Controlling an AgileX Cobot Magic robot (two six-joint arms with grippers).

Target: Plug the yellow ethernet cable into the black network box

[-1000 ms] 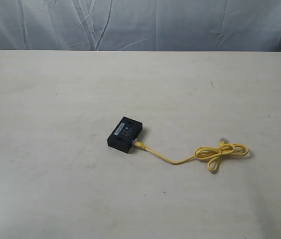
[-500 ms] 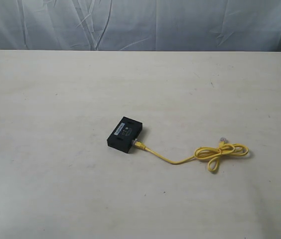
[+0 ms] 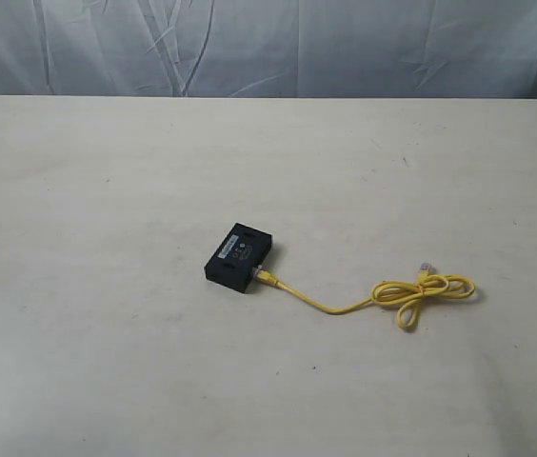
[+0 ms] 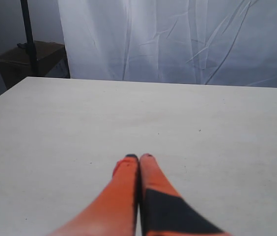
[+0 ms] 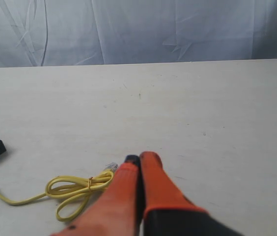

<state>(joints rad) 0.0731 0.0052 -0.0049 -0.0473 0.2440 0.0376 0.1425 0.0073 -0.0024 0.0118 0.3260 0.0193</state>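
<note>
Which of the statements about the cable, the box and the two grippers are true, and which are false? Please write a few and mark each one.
1. One end of the yellow ethernet cable meets the side of the black network box. True.
2. The other end of the cable is also in the box. False: its clear plug lies free on the table, next to the looped bundle, apart from the box.
3. The left gripper is shut and holds nothing. True.
4. The right gripper holds the cable. False: it is shut and empty, and the cable lies on the table beside it.
</note>
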